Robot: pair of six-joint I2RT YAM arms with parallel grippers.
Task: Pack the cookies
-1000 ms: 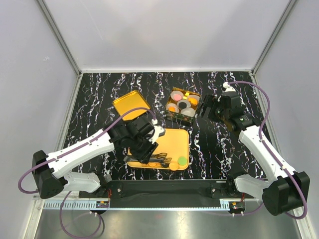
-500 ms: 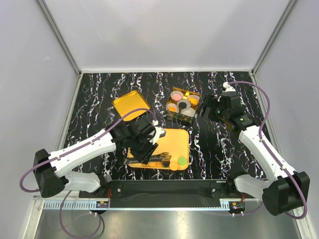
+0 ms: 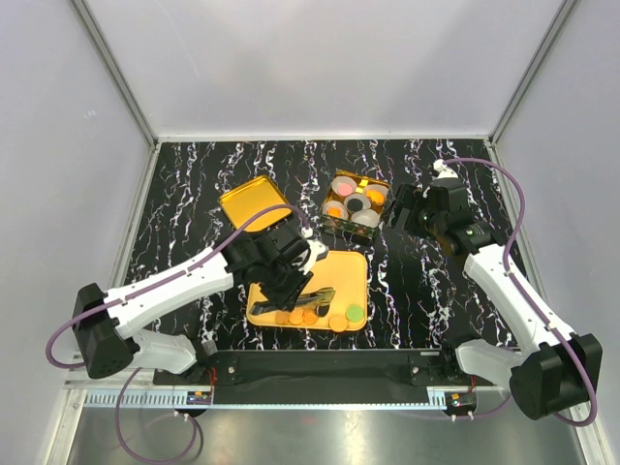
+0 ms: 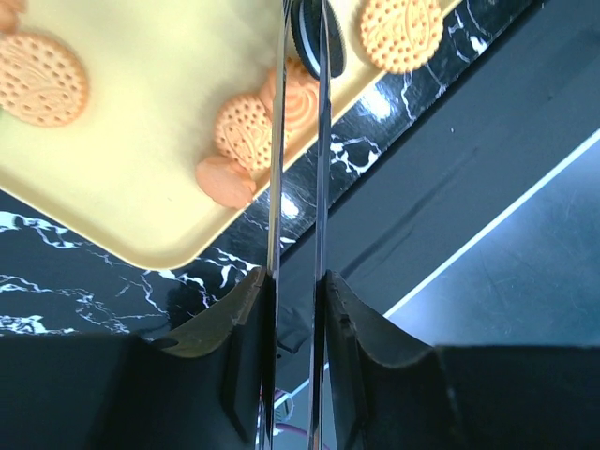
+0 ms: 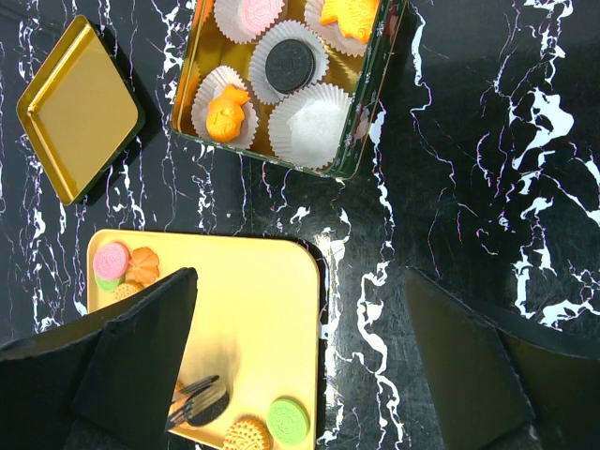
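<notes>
My left gripper is shut on thin metal tongs. The tong tips pinch a black cookie on edge over the near part of the yellow tray. Orange cookies lie beside the tips, and a green cookie lies at the tray's near right corner. Pink and orange cookies sit at its far left. My right gripper is open and empty, hovering right of the tin.
The tin holds white paper cups with pink, black and orange cookies in some of them. Its gold lid lies left of it on the black marble table. The table's near edge is just past the tray.
My left arm has shifted slightly right and away with the tongs, uncovering orange cookies at the tray's near edge. The right arm has not moved.
</notes>
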